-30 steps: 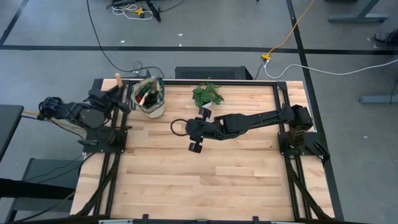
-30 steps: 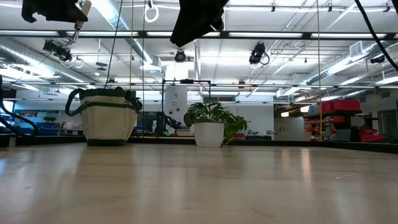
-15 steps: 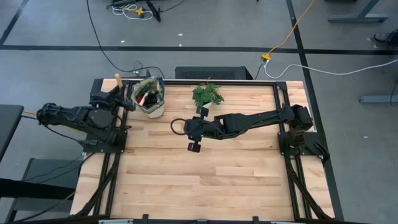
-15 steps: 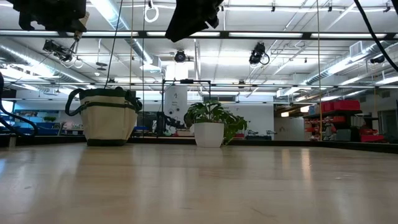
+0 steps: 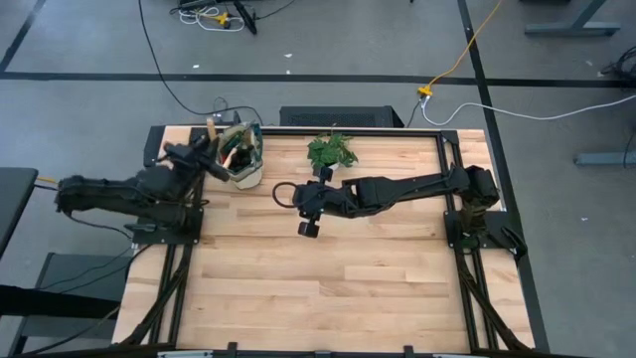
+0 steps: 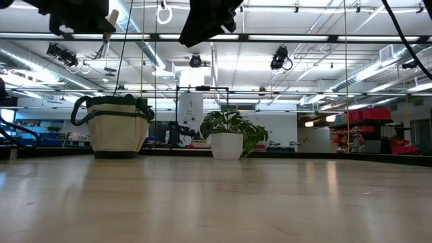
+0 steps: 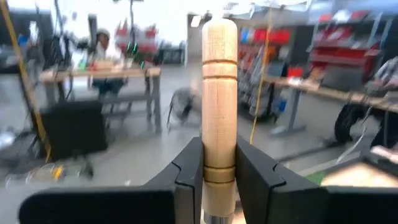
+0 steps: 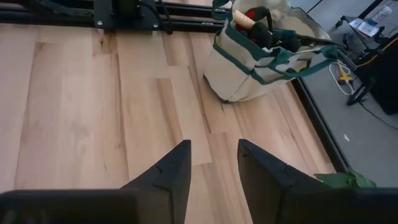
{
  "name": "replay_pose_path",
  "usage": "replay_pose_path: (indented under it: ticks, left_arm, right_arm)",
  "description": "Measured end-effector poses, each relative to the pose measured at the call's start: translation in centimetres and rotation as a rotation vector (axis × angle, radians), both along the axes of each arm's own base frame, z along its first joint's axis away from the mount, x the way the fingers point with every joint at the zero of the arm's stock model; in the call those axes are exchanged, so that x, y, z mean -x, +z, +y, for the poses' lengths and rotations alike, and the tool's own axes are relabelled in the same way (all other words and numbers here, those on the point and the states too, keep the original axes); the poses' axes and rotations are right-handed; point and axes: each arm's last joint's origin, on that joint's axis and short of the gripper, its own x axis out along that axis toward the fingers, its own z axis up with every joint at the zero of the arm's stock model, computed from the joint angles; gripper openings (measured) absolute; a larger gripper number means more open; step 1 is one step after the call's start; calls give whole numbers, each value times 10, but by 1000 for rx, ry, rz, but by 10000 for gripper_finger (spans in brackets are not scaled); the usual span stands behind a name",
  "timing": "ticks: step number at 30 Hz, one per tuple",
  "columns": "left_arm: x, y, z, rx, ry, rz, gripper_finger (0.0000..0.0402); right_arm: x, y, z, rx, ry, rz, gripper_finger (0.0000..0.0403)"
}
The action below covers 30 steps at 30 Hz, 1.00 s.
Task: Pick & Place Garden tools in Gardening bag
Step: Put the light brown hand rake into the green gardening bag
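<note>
A: Where is the wooden-handled tool (image 7: 219, 106)?

B: It stands upright between the left gripper (image 7: 217, 171)'s two dark fingers (image 7: 189, 171), which pinch its pale handle on both sides. From above, that gripper sits at the far left corner of the tabletop (image 5: 328, 278), just beside the gardening bag (image 5: 241, 159).

A: And the bag itself?

B: A beige canvas tote with dark green trim. It stands on the tabletop, with red and dark items showing at its open top. In the low view it stands below the left fingers, to one side.

A: What about the other arm?

B: The right gripper (image 8: 213, 165) hovers above bare wood, fingers spread apart and holding nothing. The bag lies ahead of those fingers, well apart. A potted plant (image 5: 332, 151) stands near the right arm.
</note>
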Motion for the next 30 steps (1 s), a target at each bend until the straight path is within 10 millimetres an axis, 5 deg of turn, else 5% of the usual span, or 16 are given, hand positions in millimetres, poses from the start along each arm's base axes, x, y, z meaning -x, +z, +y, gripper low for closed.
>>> replay_pose_path:
  ticks: [8, 30]
  left_arm:
    - [3, -2, 25, -125, -61, -40, 71]
    - [7, -42, 93, 4, -113, 72, 71]
  right_arm:
    - [1, -1, 2, -8, 5, 17, 132]
    - [1, 0, 1, -6, 1, 6, 132]
